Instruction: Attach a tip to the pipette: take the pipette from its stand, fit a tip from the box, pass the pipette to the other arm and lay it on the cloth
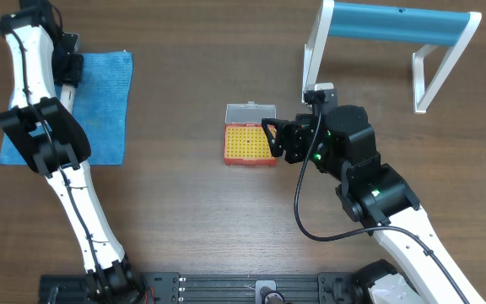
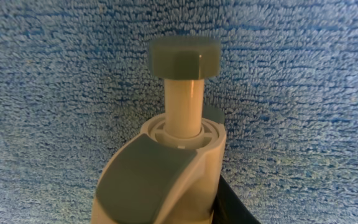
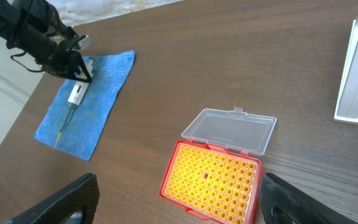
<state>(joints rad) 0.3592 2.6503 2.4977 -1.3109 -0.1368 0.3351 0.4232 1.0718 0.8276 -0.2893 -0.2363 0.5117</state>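
The pipette [image 3: 74, 93] lies lengthwise on the blue cloth [image 3: 104, 93], with a yellow tip [image 3: 59, 132] fitted on its end. My left gripper [image 1: 67, 72] is shut on its upper body at the cloth's far end. Close up, its grey plunger button [image 2: 184, 56] and white head [image 2: 166, 174] stand just over the cloth [image 2: 55, 93]. My right gripper [image 1: 272, 139] is open and holds nothing, just right of the red tip box [image 1: 249, 145]. The box's clear lid [image 3: 232, 129] is folded back and its yellow rack [image 3: 210, 180] is exposed.
The white and blue pipette stand [image 1: 395, 25] is at the back right, with one white leg [image 3: 352, 68] near my right gripper. Bare brown table [image 1: 184, 219] lies between cloth and box. The table's edge [image 3: 5, 143] runs just past the cloth.
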